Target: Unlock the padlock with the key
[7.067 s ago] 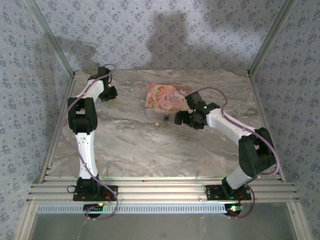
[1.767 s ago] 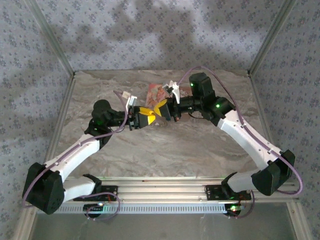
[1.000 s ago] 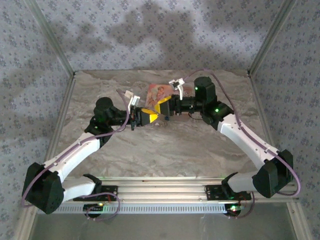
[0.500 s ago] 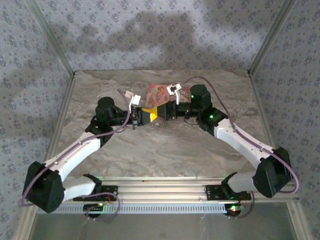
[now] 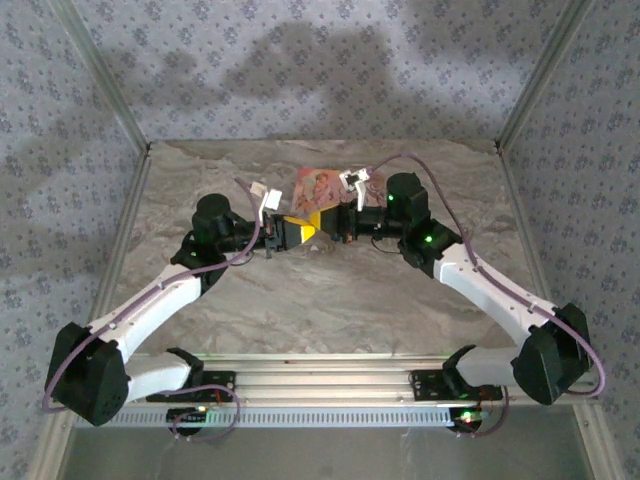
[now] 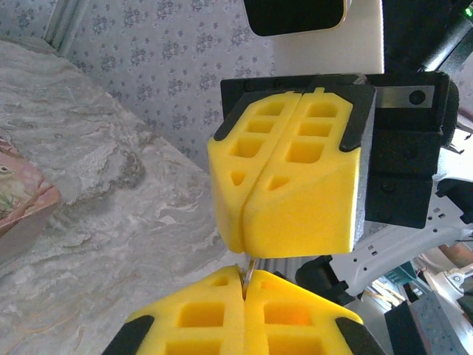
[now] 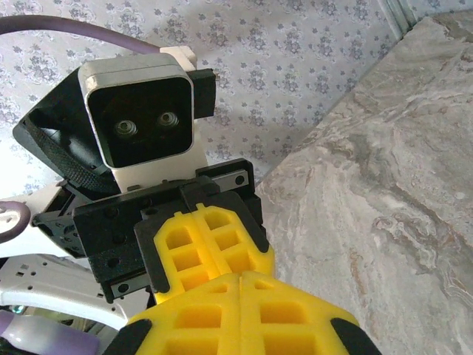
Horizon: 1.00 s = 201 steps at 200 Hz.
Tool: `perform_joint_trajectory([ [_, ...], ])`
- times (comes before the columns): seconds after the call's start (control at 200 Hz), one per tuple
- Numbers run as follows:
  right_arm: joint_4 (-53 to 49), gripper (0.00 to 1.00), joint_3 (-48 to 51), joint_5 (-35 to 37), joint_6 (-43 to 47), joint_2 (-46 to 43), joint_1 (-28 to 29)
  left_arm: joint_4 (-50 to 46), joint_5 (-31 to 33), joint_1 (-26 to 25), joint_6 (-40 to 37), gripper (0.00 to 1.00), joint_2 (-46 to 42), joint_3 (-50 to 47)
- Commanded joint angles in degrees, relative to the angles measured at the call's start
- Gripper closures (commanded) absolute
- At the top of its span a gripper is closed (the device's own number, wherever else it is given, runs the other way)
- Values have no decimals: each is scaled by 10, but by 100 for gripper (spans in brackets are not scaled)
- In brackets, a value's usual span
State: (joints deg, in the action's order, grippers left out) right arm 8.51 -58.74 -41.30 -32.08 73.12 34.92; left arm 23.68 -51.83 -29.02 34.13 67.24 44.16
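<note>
Left gripper [image 5: 290,232]: closed, its yellow pads [image 6: 295,318] pressed flat together. A thin metal sliver [image 6: 247,275] stands out of their seam, pinched there.
Metal sliver: short and bright, pointing at the right gripper [image 5: 314,221]. Its tip reaches the front edge of that gripper's pads, close to their seam. It is too small to tell whether it is the key.
Right gripper: closed, with its yellow pads [image 6: 310,192] meeting along a straight seam. Whether they nip the sliver's tip cannot be told.
Grippers together: tip to tip and facing each other, with their seams roughly in line. The left one is on the left and the right one on the right, and the pads are touching or nearly so in the top view.
Place: above the far middle of the table [image 5: 330,310].
Padlock: hidden or too small to place.
Left wrist camera [image 7: 140,122]: a white-framed box with two lenses, just behind the left pads as seen from the right wrist.
Packet [image 5: 325,188]: pink, lying flat on the table just beyond the grippers, at far centre.
Left arm [image 5: 150,300]: reaches in from the near left, angled toward the far middle.
Right arm [image 5: 490,290]: reaches in from the near right, angled toward the far middle. A purple cable [image 5: 400,160] loops over its wrist.
Walls [image 5: 300,80]: pale with a small floral print, on the left, right and far sides.
Rails [image 5: 320,375]: metal, along the near edge, carrying both arm bases.
</note>
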Motion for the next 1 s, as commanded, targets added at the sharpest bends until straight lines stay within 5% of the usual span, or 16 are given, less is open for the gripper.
perform_joint_trajectory([
  [0.0, -7, 100, 2, 6, 31, -24, 5, -11, -1, 1, -1, 100, -6, 17],
  [0.03, -10, 100, 1, 4, 38, -25, 5, -15, -2, 2, -3, 96, -7, 17],
  [0.12, -32, 100, -9, -6, 58, -26, 6, -41, 1, 2, -22, 56, -18, 20],
  [0.19, -71, 100, -30, -18, 90, -24, 8, -75, 6, 4, -43, 49, -29, 25],
  [0.405, -216, 100, -123, -63, 188, 1, 7, -36, -48, 18, -9, 51, -48, 16],
  [0.67, -196, 100, -145, -117, 177, 20, 8, 103, -46, 15, 69, 56, -54, -17],
  [0.999, -194, 100, -141, -114, 172, 21, 7, 117, -41, 2, 62, 64, -62, -15],
])
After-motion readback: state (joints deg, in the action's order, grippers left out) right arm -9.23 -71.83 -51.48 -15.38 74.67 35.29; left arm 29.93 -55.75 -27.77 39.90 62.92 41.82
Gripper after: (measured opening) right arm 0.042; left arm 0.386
